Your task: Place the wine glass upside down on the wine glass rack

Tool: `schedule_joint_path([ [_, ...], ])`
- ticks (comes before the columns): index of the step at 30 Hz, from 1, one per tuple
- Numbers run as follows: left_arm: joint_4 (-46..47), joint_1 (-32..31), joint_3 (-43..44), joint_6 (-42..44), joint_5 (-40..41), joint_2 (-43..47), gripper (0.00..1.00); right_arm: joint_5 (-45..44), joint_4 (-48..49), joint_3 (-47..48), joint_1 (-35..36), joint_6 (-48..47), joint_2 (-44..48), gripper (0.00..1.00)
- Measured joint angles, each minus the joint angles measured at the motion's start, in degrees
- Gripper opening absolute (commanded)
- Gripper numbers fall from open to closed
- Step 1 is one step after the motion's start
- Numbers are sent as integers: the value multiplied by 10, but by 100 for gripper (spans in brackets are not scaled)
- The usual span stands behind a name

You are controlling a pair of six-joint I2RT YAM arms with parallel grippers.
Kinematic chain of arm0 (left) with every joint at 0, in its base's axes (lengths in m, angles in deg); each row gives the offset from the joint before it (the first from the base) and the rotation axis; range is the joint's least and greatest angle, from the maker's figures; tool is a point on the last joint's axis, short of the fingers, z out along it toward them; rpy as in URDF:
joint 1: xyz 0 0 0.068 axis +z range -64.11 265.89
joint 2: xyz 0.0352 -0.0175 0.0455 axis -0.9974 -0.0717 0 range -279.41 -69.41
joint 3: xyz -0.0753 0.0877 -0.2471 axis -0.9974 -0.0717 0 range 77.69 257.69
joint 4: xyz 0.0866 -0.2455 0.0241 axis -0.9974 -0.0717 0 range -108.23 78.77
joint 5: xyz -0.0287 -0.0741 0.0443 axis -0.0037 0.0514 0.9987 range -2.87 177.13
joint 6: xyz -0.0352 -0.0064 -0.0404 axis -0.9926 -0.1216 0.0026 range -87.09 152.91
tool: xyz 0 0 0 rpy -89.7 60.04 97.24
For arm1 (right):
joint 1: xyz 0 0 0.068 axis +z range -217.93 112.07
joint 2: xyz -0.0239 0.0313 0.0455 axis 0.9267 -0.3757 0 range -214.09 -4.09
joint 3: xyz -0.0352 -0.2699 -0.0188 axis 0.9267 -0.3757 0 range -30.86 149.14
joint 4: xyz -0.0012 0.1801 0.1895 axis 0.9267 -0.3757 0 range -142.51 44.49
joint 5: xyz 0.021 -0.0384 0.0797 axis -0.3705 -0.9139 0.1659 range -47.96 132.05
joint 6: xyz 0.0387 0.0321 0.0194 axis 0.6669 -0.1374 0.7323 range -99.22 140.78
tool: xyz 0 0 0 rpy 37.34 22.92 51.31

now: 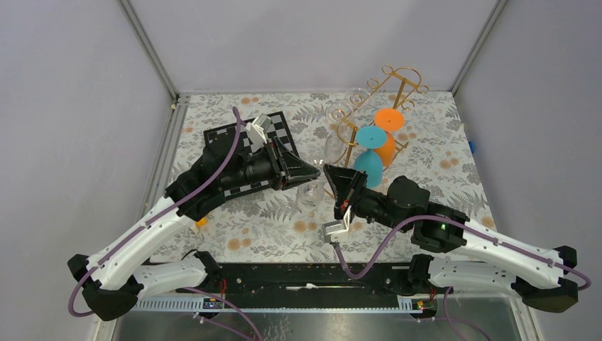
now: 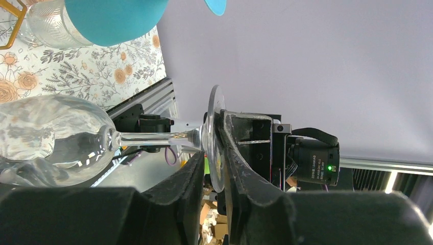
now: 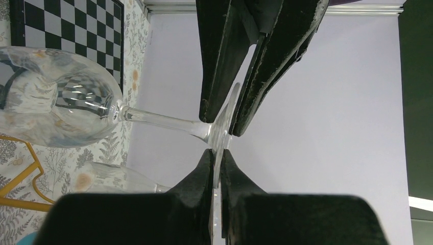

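The clear wine glass [image 1: 310,193] hangs between my two grippers over the middle of the table, with its bowl [image 2: 51,132] off to one side. My right gripper [image 3: 217,158] is shut on the rim of its round foot [image 3: 224,127]. My left gripper [image 2: 214,163] comes from the opposite side, and its fingers [image 3: 219,61] are still slightly open around the same foot close to the stem. In the top view the two grippers [image 1: 316,169] [image 1: 331,174] meet tip to tip. The gold wine glass rack [image 1: 383,85] stands behind them at the back right.
A teal glass [image 1: 369,153], an orange glass [image 1: 387,135] and clear glasses [image 1: 337,121] hang on the rack. A black-and-white chessboard [image 1: 277,128] lies under the left arm. Walls enclose the floral table [image 1: 440,163].
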Motion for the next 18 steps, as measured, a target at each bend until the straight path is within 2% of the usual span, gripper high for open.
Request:
schedule_joint_path([
  [2, 0, 0, -2, -1, 2, 0, 30, 0, 1, -2, 0, -4, 1, 0],
  [5, 0, 0, -4, -3, 6, 0, 30, 0, 4, -7, 0, -7, 2, 0],
  [12, 9, 9, -27, -6, 21, 8, 20, 2, 10, -17, 0, -12, 2, 0],
  [18, 11, 13, -42, -10, 26, 12, 0, 0, 21, -36, 0, -29, 2, 0],
])
